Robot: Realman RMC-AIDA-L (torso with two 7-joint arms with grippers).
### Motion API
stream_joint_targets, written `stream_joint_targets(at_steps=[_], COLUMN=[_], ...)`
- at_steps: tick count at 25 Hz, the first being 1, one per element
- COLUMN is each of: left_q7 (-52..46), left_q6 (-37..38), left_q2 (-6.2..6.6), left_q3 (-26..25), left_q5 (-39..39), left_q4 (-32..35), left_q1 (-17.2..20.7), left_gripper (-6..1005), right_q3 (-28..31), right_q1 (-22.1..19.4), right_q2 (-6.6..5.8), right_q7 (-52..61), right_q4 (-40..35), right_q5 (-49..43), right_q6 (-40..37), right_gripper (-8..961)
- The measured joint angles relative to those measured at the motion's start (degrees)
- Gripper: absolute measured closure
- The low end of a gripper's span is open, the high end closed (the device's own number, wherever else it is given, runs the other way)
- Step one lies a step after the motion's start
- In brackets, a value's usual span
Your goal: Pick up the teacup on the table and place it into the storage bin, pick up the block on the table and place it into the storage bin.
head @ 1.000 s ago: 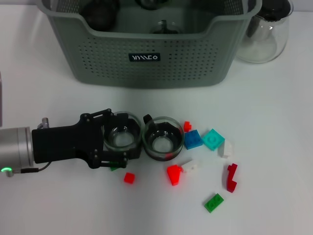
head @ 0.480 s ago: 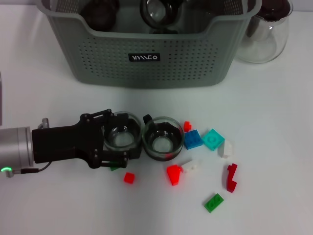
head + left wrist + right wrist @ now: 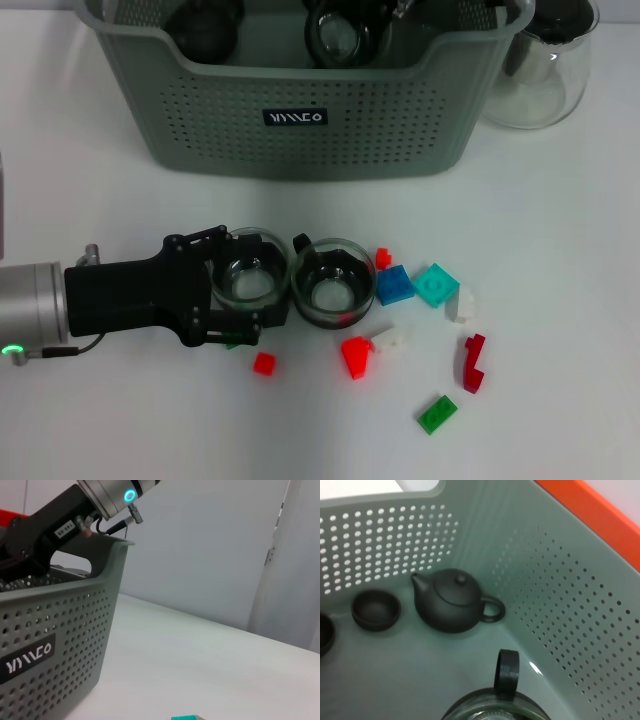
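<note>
Fingers of the left gripper (image 3: 250,280) straddle a clear glass teacup (image 3: 250,276), ready to lift it into the grey-green perforated storage bin (image 3: 300,120); the right gripper, apparently over the bin, hides its fingers.

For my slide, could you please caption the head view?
Left gripper encloses one teacup beside a second; storage bin behind.

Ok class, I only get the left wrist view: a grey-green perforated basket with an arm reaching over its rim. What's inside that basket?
Observer: The right wrist view shows a dark teapot on the storage bin floor.
Operator: Anything under the arm?
Observer: A glass teacup with a dark handle, just below the right gripper.
Operator: And the left gripper?
Observer: In the head view the left gripper sits around another glass teacup on the table.
</note>
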Motion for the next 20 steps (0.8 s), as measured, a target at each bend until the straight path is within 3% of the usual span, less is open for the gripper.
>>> stream_joint_targets(at_steps=[20], left_q7=[0.0], left_q6=[0.0], left_q2=[-0.01], left_q3=[0.0], left_q5=[0.0], left_q4=[0.0], left_q1=[-0.2], left_gripper=[64], right_q3=[-1.8], right_q1=[-0.5], right_q2=[0.26], right_q7=[4.8], right_q4=[-0.3], right_q5=[-4.2], right_q6=[-1.4], right_gripper=[861])
